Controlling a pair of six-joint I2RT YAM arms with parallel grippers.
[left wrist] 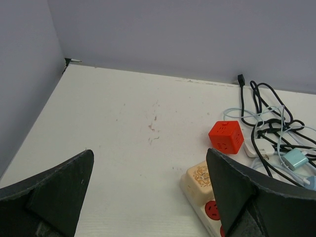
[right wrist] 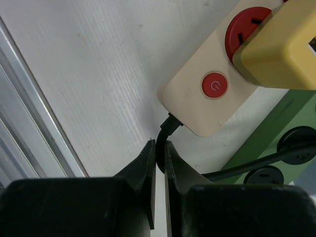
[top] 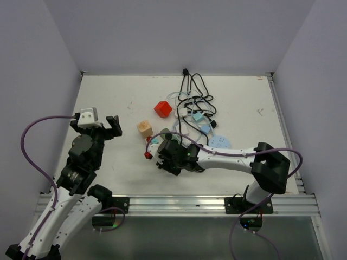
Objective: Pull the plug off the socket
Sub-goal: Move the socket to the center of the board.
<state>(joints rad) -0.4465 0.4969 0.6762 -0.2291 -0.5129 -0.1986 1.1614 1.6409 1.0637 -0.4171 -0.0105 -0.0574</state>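
Note:
The socket is a cream power strip (right wrist: 217, 98) with red outlets and a red button; it also shows in the top view (top: 147, 145) and the left wrist view (left wrist: 210, 212). A beige cube plug (right wrist: 281, 54) sits in it at the far end (top: 143, 127) (left wrist: 200, 180). My right gripper (right wrist: 159, 153) is shut on the strip's black cord (right wrist: 167, 129) just below the button end, at the table's near middle (top: 158, 161). My left gripper (left wrist: 148, 197) hangs open and holds nothing, to the left of the strip (top: 97, 127).
A red cube socket (top: 162, 109) (left wrist: 226, 137) stands behind the strip. A tangle of black and white cables (top: 195, 100) with teal adapters (top: 199, 117) lies at the back middle. A green power strip (right wrist: 281, 128) lies right beside the cream one. The metal rail (top: 179, 203) runs along the near edge.

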